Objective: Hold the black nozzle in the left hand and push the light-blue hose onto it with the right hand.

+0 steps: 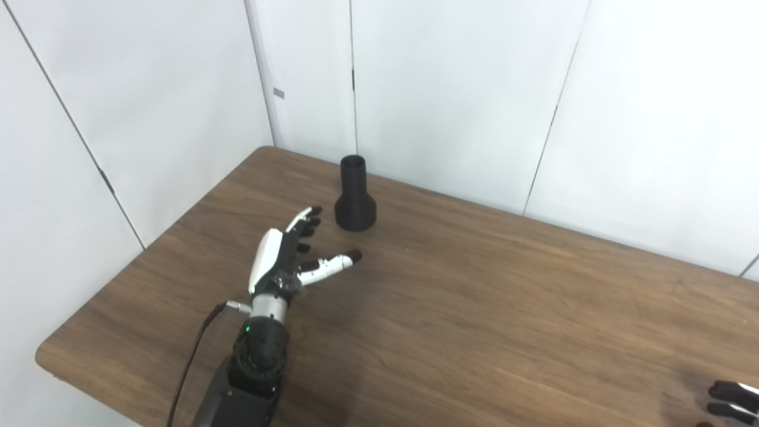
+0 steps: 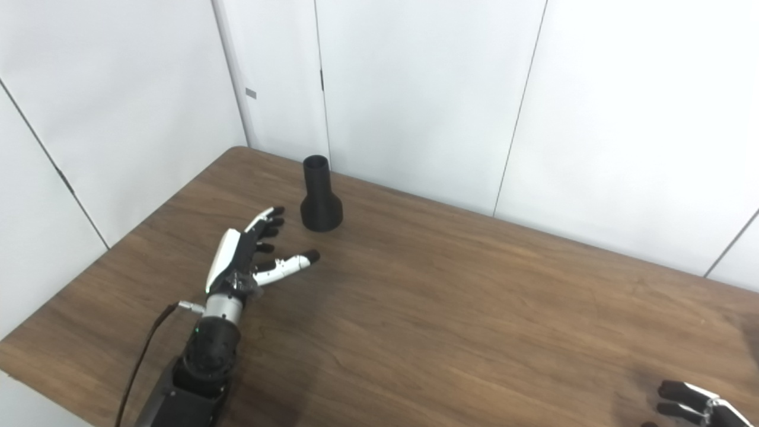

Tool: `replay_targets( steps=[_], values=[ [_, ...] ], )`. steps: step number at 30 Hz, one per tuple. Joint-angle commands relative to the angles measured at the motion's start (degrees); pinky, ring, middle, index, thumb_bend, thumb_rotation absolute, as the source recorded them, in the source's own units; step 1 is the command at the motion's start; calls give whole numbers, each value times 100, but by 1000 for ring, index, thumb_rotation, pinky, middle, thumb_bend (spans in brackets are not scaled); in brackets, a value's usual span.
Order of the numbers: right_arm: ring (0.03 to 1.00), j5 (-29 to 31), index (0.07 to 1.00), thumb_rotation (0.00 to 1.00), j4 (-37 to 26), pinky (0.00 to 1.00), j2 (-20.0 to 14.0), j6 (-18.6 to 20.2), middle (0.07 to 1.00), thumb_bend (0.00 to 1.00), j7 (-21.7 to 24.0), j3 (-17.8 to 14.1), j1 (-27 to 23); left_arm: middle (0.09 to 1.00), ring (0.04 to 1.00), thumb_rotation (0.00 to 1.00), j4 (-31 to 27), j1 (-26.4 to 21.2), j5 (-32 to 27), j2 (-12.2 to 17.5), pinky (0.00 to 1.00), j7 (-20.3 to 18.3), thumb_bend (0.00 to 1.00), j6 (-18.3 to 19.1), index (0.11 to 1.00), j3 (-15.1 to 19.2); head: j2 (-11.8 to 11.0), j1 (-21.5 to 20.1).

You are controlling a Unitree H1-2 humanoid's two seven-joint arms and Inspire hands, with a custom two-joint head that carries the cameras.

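The black nozzle (image 1: 354,196) stands upright on the brown table (image 1: 474,296), wide base down and narrow open neck up, near the far left corner. My left hand (image 1: 290,255) hovers just in front and to the left of it, open, fingers spread and thumb pointing toward the nozzle, not touching it. Only the fingertips of my right hand (image 2: 691,403) show at the bottom right corner; they hold nothing that I can see. No light-blue hose is in either view.
White wall panels (image 1: 450,89) rise close behind the table's far edge. The table's left edge (image 1: 148,249) runs diagonally beside my left arm. A black cable (image 1: 190,362) hangs along the left forearm.
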Motion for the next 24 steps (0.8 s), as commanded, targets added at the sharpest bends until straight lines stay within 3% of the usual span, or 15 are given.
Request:
replay_targets(
  steps=[1,3,10,16,24],
  values=[
    [646,-220,659,29,59,529,-177,283,689,228,-156,-142,97,873,848,462,29,-195,-34,123,755,53,1000,62,915,17,8,7],
    [646,-261,658,28,30,530,-173,273,689,225,-167,-135,100,877,851,463,69,-221,-26,168,756,43,1000,109,918,-5,4,-24],
    [614,-342,633,180,187,489,-184,-18,653,230,-247,-158,49,908,881,479,225,-355,-94,358,773,-91,1000,314,945,-51,-43,-104],
    [600,-402,618,296,84,475,-164,177,638,239,-277,-181,69,924,885,504,536,-547,-104,558,796,-135,1000,481,966,-164,-90,-144],
    [591,-433,603,401,55,469,-156,104,635,268,-264,-164,122,916,864,481,637,-719,-154,645,771,-252,1000,918,964,-250,-101,-236]
  ],
)
